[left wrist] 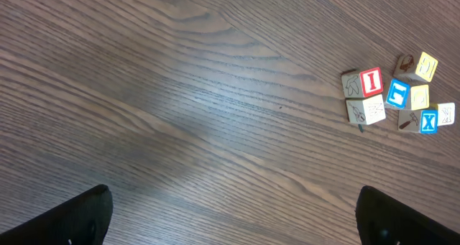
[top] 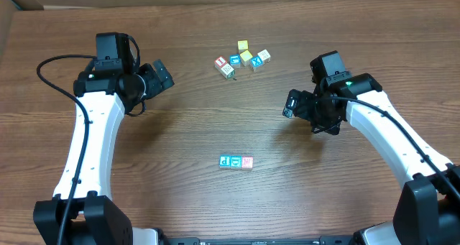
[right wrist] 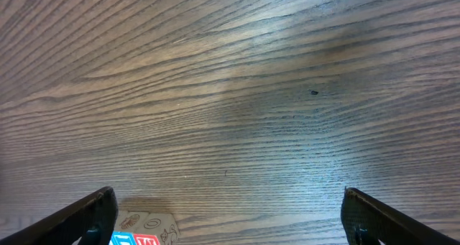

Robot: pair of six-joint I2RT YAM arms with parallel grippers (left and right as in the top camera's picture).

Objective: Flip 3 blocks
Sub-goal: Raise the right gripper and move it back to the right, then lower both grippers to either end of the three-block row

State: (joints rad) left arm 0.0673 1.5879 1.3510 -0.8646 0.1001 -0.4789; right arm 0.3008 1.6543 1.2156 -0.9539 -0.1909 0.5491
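Here's the wooden tabletop (top: 180, 202), and the three blocks (top: 236, 161) sit side by side in a tidy touching row, out in the middle and a little toward the near edge. The blue "P" block (top: 225, 161) is at one end, a second blue-faced block is in the centre, and a pinkish-red block (top: 247, 162) is at the other end. Both arms stand well apart from that row. The left arm (top: 90, 130) reaches up the left side of the tabletop, left jaws spread wide and gripping nothing. Its wrist view shows the dark fingertips (left wrist: 79, 216) at the bottom corners with bare wood between. Over on the right side, the right arm (top: 388, 137) bends inward, right jaws just as wide and empty above the wood. Toward the far edge, around its middle, a loose cluster of other cubes (top: 246, 57) huddles together. The left wrist camera picks it out at upper right, with a red "I" cube (left wrist: 370, 82) beside a blue-faced one and a blue "X" cube (left wrist: 428, 121) at the lower end. At the very bottom of the right wrist view a couple of cut-off cubes (right wrist: 147, 229) peek in, showing blue and red faces; can't tell which cubes they are.
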